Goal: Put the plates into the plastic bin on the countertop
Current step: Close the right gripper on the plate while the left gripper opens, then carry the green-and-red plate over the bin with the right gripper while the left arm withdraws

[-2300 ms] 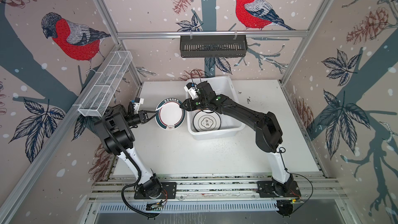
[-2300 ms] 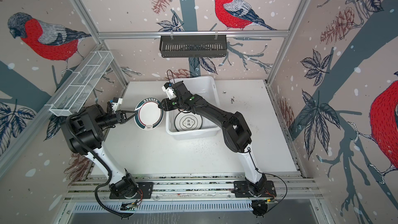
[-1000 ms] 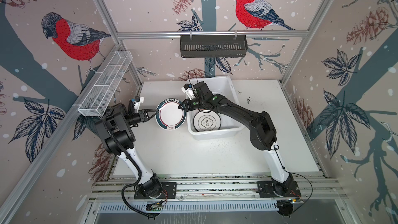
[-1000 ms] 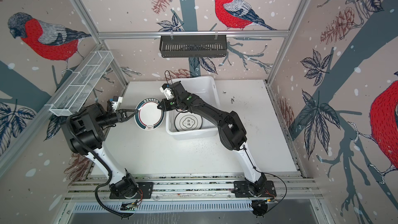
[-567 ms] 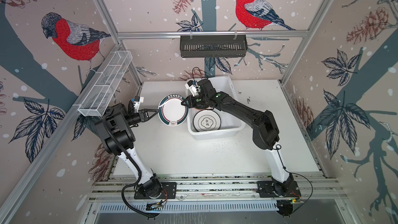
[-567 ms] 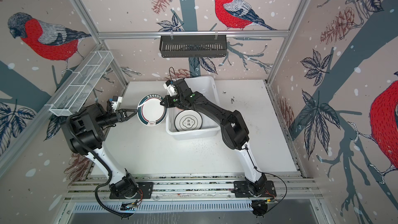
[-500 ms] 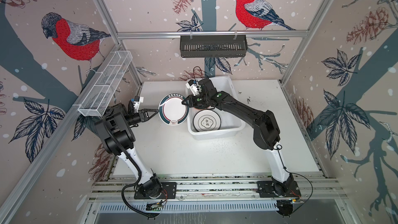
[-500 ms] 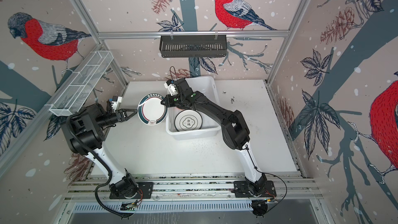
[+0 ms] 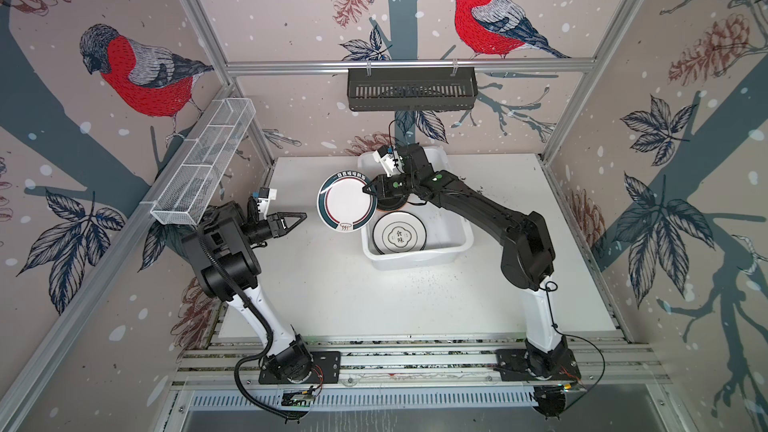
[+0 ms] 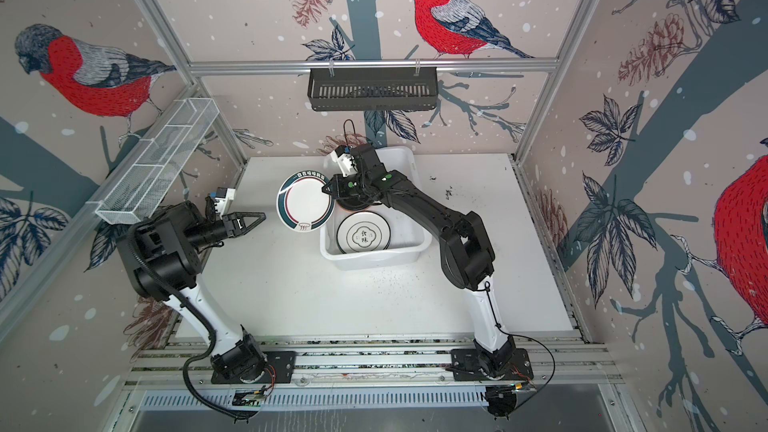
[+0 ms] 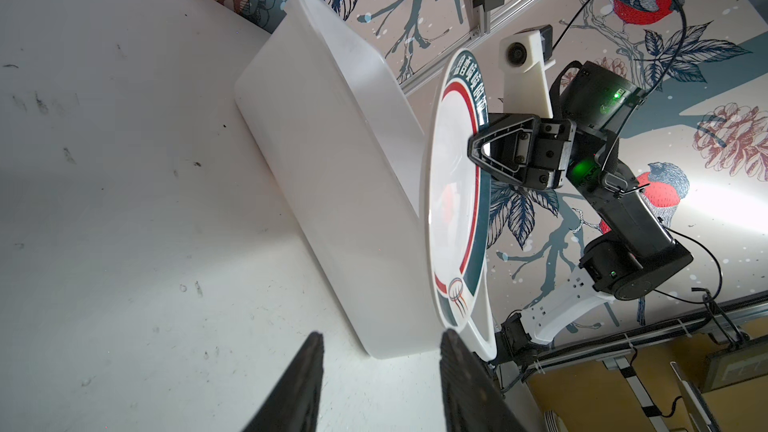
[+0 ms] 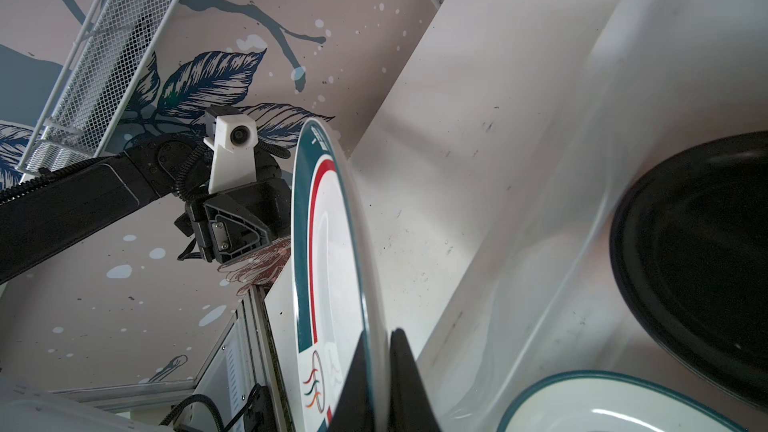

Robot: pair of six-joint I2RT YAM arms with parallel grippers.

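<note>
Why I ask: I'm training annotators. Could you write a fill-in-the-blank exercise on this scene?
1. The right gripper grips the green-rimmed plate by its ____.
2. The left gripper is ____ and holds nothing.
3. The black plate and the white plate lie ____ the plastic bin.
Missing words: rim; open; inside.
</note>
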